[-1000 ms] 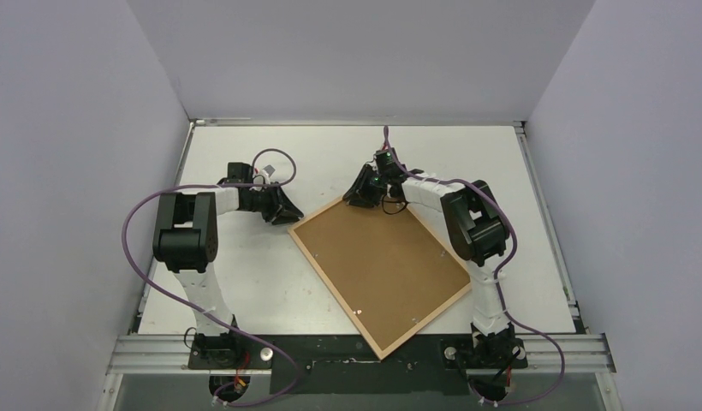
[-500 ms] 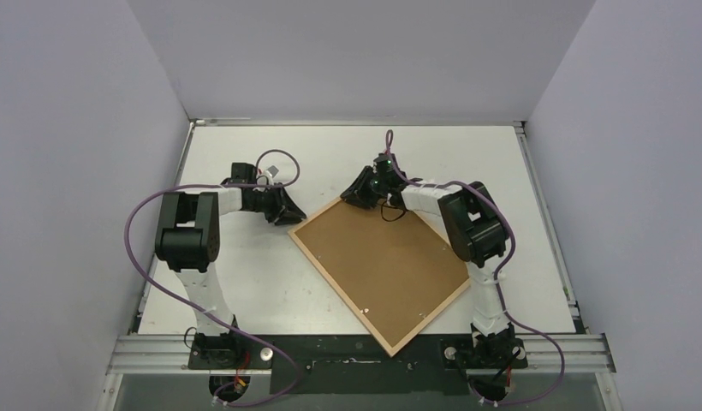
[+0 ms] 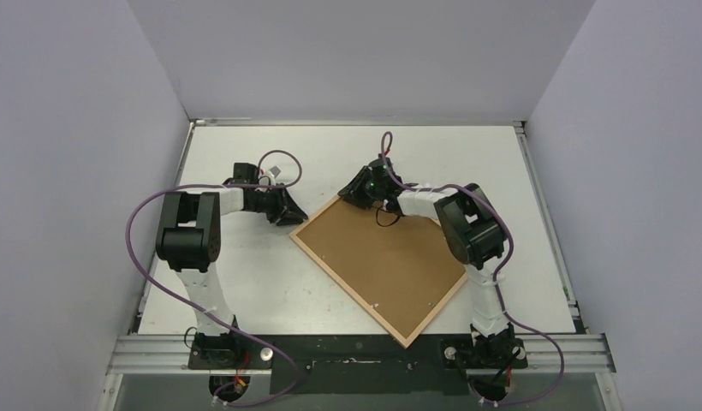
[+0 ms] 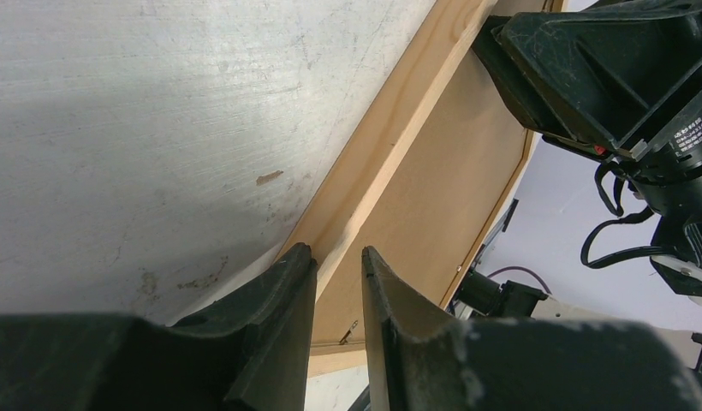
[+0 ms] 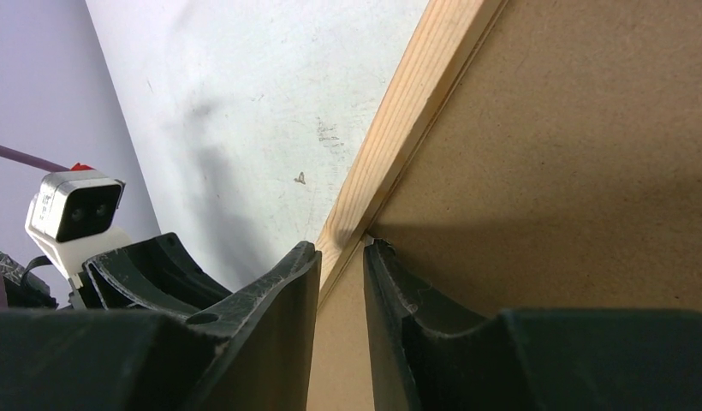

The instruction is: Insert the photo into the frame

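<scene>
Rails of pale wood mark out the frame [image 3: 346, 282], which sits back-side up on the right half of the table [image 3: 245, 282], turned so that its corners point like a diamond; a brown backing board [image 3: 382, 261] fills it; its nearest corner reaches past the near edge of the table, between the two arm bases, and its farthest corner points toward the middle of the far edge.

At the frame's left corner the left gripper [image 3: 294, 221] comes in low from the left; in the left wrist view its jaws stand narrow, one on each side of the rail [image 4: 390, 145], with the wood running into the slot between them [image 4: 339, 261]; it is clamped on the frame.

At the frame's far corner the right gripper [image 3: 348, 197] reaches in from the right; in the right wrist view its jaws are likewise narrow [image 5: 341, 253], pinching the rail [image 5: 416, 94] just where it meets the backing board [image 5: 570, 154].

The two grippers are near each other, on neighbouring corners; each shows in the other's wrist view. Whether the gripped side is lifted off the table cannot be told.

Purple cables [image 3: 138, 231] loop off both arms; plain lilac walls [image 3: 74, 171] close in the left, far and right edges.
</scene>
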Action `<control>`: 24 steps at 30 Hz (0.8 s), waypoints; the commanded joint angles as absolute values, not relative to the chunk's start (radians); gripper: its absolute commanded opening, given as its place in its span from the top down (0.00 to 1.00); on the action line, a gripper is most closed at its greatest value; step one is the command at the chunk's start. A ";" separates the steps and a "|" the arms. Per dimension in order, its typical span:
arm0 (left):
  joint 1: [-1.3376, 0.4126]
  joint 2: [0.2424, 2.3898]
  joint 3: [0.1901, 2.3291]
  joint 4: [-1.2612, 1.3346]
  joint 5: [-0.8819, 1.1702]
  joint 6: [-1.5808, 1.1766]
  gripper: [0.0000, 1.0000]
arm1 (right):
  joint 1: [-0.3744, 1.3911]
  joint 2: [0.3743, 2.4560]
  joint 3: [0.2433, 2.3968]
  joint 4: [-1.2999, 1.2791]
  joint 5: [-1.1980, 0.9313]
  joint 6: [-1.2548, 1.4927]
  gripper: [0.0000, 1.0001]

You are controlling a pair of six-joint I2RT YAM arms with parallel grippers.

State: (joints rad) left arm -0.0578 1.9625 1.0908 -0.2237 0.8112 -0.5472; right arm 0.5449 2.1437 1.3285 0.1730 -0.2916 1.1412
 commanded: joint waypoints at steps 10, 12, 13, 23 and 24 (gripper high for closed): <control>-0.085 2.001 1.190 -0.250 0.875 -0.558 0.66 | 0.466 1.984 1.304 0.235 -0.305 1.058 0.63; -0.086 2.012 1.225 -0.269 0.873 -0.546 0.62 | 0.430 1.939 1.296 0.179 -0.291 1.022 0.62; -0.087 2.020 1.241 -0.279 0.869 -0.540 0.61 | 0.409 1.914 1.295 0.125 -0.271 0.998 0.62; -0.093 2.082 1.330 -0.292 0.835 -0.503 0.49 | 0.288 1.577 1.274 -0.659 0.266 0.713 0.32; -0.095 2.094 1.351 -0.299 0.836 -0.490 0.47 | 0.284 1.534 1.250 -0.702 0.323 0.712 0.27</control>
